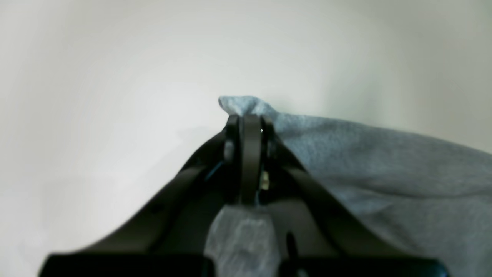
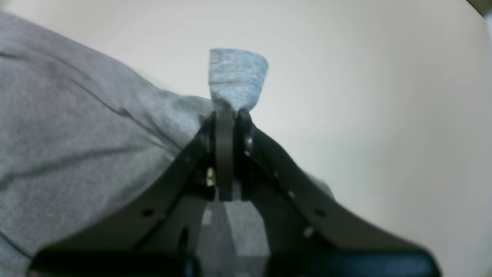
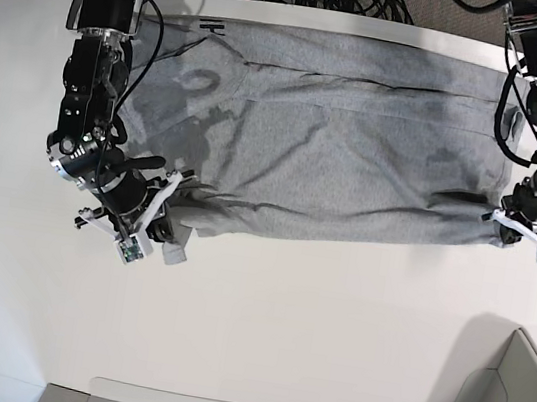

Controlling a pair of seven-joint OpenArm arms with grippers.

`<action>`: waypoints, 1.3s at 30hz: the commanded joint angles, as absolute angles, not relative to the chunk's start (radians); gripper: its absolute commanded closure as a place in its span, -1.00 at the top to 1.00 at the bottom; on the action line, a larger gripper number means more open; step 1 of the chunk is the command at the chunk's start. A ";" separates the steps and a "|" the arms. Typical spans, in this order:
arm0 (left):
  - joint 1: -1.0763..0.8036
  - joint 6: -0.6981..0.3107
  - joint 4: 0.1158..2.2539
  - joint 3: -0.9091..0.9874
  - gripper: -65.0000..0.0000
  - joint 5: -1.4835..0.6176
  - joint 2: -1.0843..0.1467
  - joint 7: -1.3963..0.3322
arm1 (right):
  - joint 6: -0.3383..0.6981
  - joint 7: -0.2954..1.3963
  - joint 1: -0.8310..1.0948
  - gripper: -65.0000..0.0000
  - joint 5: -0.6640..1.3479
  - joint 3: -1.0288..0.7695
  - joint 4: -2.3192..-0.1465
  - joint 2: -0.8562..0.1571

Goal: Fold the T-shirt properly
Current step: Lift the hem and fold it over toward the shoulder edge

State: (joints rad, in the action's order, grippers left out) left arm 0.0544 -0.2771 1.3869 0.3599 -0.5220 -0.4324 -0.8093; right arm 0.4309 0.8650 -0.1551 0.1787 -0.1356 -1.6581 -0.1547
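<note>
Both the left claw (image 1: 250,119) and right claw (image 2: 228,115) pinch corners of the heather-grey cotton T-shirt (image 3: 335,160); uneven pulling could slip a corner free, skewing the fold.

The heather-grey cotton T-shirt (image 3: 328,139) shows a plain, finely flecked grey face with darker shadowed creases and a small black mark near its top edge, lying on a matte white table (image 3: 279,334), while both black-fingered robot grippers (image 1: 250,119) (image 2: 226,113) carry white brackets.

Matt heathered cloth T-shirt (image 3: 328,139) (soft).
</note>
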 commanded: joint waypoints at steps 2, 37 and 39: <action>0.054 -0.282 1.428 0.366 -1.00 -0.532 -0.453 -0.786 | 0.430 0.837 -0.147 -1.00 0.185 -0.166 -1.721 -0.163; -0.303 -0.282 1.730 0.438 -1.00 -0.532 -0.449 -0.860 | 0.498 0.964 0.289 -1.00 0.432 -0.522 -2.066 -0.163; -0.317 -0.282 1.732 0.437 -1.00 -0.532 -0.449 -0.860 | 0.498 0.963 0.305 -1.00 0.440 -0.532 -2.066 -0.163</action>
State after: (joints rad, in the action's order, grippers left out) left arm -0.3191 -0.2844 1.7130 0.4282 -0.5320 -0.4313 -0.8772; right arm 0.4911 0.9878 0.3122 0.4229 -0.5255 -2.0468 -0.1543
